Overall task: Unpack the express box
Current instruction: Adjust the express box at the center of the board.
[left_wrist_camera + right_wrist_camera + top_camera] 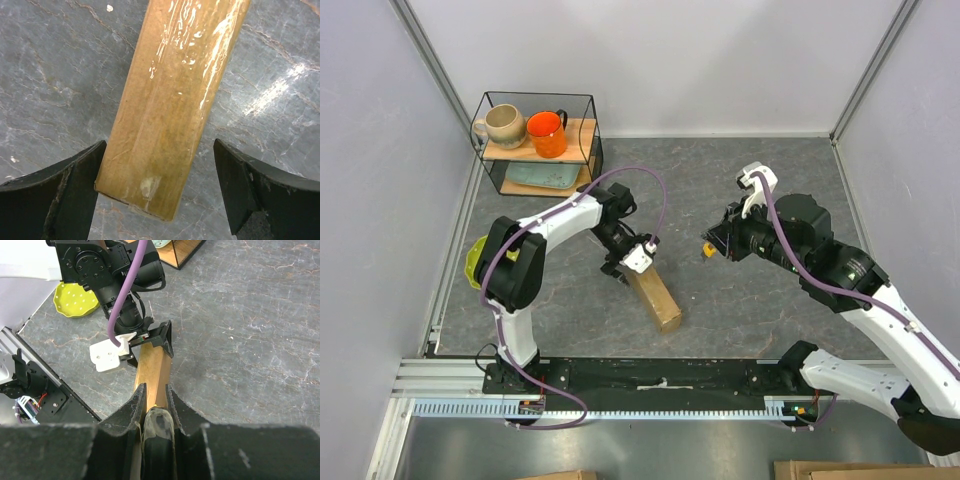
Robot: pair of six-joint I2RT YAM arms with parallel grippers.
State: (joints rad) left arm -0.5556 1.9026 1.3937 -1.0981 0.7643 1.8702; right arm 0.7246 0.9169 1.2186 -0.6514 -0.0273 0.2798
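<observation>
The box (655,297) is lying on the table (750,190) just ahead of the arm bases, slanting from upper left to lower right in the top view, with its taped face showing. The left gripper (623,268) is straddling its far end with jaws wide apart, one finger (75,195) sitting right at the cardboard edge and the other (250,190) hanging clear of it. The right gripper (712,248) is hovering apart to the box's right, pinching a small orange-tipped object (707,251) that I cannot identify.
</observation>
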